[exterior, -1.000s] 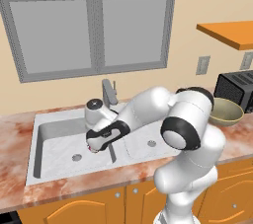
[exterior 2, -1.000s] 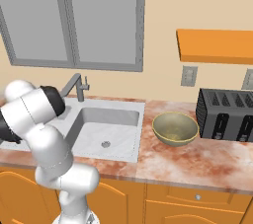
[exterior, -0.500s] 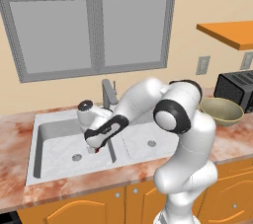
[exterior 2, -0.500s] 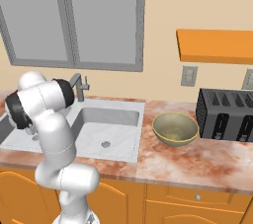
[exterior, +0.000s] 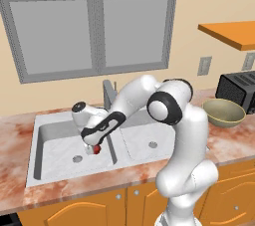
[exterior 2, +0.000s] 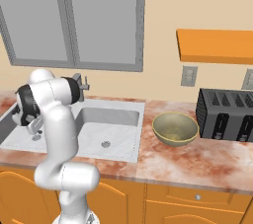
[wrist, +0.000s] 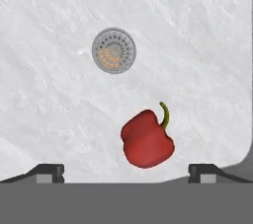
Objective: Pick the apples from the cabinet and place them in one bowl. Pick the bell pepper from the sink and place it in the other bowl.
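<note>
The bell pepper, dark red with a green stem, lies on the floor of the left basin of the pale marbled sink. In the hand view it sits just ahead of my open gripper, between the two fingertips and a little toward the right one. In the left base view my gripper hangs low in that basin, right over the pepper. The olive-green bowl stands on the counter right of the sink, also seen as the bowl. The orange cabinet hangs above it. The apples are out of view.
A round drain lies beyond the pepper on the basin floor. The grey faucet rises behind the sink divider. A black toaster stands right of the bowl. The basin's wall curves up at the right.
The arm has shifted slightly over the left basin and kept the hand over the pepper. The jaws have stayed open.
</note>
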### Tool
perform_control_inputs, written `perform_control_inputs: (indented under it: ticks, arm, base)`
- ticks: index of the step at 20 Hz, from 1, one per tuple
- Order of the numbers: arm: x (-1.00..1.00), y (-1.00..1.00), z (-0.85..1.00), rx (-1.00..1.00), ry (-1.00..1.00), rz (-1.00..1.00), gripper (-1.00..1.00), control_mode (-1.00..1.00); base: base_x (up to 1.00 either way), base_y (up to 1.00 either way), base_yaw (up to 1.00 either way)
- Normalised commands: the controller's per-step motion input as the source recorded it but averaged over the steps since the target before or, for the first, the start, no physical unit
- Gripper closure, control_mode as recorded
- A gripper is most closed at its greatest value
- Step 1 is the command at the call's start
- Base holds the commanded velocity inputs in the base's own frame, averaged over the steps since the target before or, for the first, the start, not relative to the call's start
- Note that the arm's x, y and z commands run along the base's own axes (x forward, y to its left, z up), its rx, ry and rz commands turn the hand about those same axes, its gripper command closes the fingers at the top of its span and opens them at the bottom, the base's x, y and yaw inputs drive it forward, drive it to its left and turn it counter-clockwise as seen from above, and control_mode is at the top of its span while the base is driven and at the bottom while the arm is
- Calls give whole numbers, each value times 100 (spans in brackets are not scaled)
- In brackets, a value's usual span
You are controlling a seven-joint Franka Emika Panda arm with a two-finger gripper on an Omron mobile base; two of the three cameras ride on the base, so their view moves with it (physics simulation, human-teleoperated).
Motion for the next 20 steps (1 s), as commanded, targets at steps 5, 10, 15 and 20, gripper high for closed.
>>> perform_control_inputs:
  ticks: [5,10,15,20]
  arm:
    - [15,0,-24,-4,0,0,-100,-100]
    - [15,0,-24,-1,0,0,-100,-100]
    - [5,0,-14,-1,0,0,-100,-100]
    - [0,-2,-10,-3,0,0,-100,-100]
  base:
    - [0,0,0]
    - [0,0,0]
    - [0,0,0]
    - [0,0,0]
